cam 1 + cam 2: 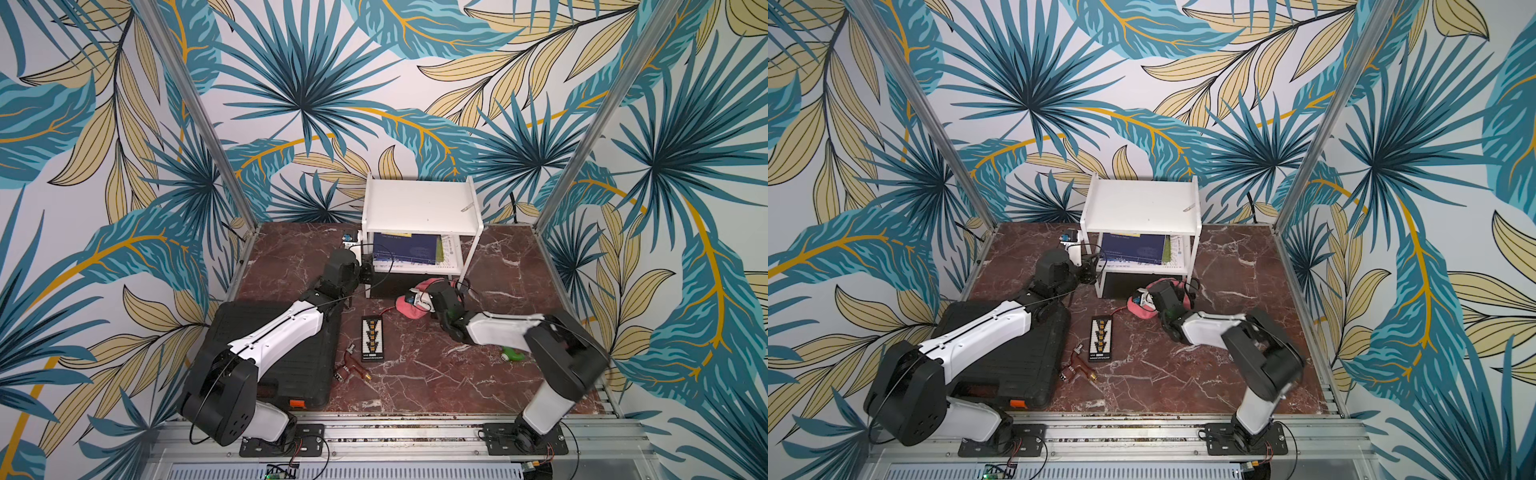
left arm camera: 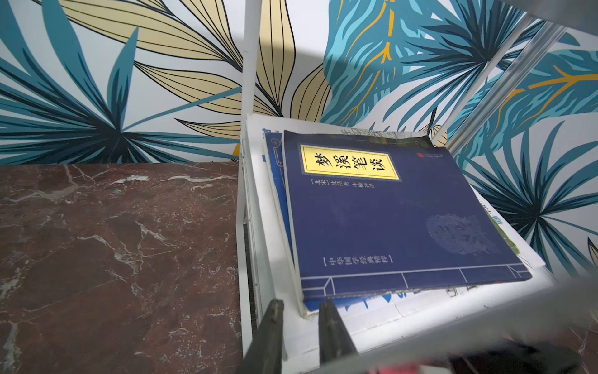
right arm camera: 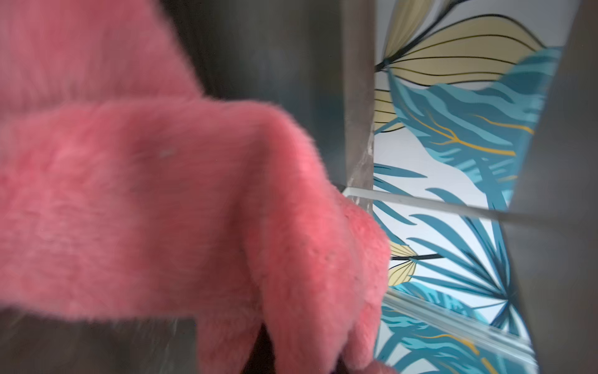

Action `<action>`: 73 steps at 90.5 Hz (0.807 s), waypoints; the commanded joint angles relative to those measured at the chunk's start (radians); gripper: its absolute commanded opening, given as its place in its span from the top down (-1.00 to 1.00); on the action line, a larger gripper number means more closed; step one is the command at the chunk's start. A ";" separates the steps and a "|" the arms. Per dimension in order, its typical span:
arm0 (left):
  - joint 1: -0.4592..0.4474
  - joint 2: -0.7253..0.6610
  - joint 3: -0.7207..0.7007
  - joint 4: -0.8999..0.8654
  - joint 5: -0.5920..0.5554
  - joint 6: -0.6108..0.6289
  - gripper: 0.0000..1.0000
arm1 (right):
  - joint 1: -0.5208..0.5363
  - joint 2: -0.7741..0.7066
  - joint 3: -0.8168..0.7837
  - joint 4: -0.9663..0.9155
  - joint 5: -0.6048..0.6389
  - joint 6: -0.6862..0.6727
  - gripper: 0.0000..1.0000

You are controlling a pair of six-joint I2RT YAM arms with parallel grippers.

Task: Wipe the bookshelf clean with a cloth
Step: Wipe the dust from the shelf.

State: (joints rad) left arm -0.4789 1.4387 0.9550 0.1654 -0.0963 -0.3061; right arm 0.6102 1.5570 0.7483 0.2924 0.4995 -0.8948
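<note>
The pink cloth (image 3: pixel 161 194) is fuzzy pile, the white two-tier bookshelf (image 1: pixel 419 203) smooth and matt, the dark blue book (image 2: pixel 404 226) paper-covered, the red-brown veined tabletop (image 2: pixel 113 259) polished.

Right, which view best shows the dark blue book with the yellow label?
Left wrist: the dark blue book lies in full view. Both top views show part, inside the white two-tier bookshelf; right wrist, none.

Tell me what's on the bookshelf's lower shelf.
A dark blue book lies atop another blue-edged book and white printed papers on the bookshelf. It covers most of them, so their contents are hidden.
</note>
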 commanded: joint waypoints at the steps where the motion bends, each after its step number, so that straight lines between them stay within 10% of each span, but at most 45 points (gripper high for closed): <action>1: 0.007 0.012 0.030 -0.067 -0.077 0.124 0.76 | -0.009 -0.286 -0.127 0.002 -0.313 0.450 1.00; 23: 0.014 0.017 0.035 -0.078 -0.082 0.128 1.00 | -0.110 -0.644 -0.337 -0.051 -0.173 1.018 1.00; 34: 0.019 0.021 0.048 -0.087 -0.077 0.140 1.00 | -0.252 -0.680 -0.260 -0.141 -0.304 1.205 1.00; 73: 0.024 0.032 0.079 -0.123 -0.064 0.195 1.00 | -0.327 -0.135 -0.275 0.073 -0.491 1.566 1.00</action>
State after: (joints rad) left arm -0.4622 1.4628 0.9947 0.1337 -0.0925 -0.2993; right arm 0.3084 1.4239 0.5106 0.3298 0.0856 0.5529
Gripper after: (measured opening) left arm 0.216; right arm 0.125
